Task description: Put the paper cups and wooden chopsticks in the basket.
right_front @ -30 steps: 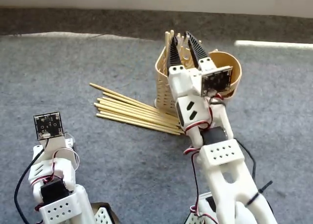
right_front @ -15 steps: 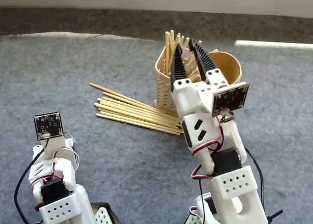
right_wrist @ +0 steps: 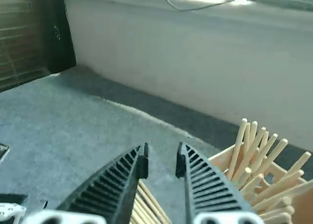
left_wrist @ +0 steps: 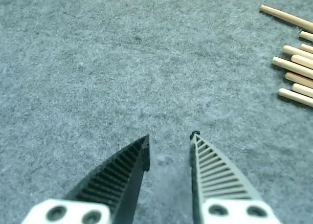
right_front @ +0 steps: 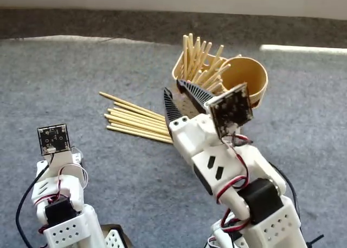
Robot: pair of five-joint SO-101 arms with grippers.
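The right end effector [right_front: 172, 86], narrowly open and empty, was judged best lowered squarely across the loose chopsticks [right_front: 138, 123].

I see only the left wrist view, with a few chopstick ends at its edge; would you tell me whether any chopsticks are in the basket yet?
Observer: Yes, a bundle of chopsticks stands in the basket, fanning out above its rim.
Operator: Thank you. Is a paper cup there as well?
Observer: One paper cup stands upright at the basket's side away from the loose chopsticks; I cannot tell whether it is inside.
Operator: And where is the right gripper?
Observer: The right gripper is open and empty, in front of the basket by the basket-side ends of the loose chopsticks.
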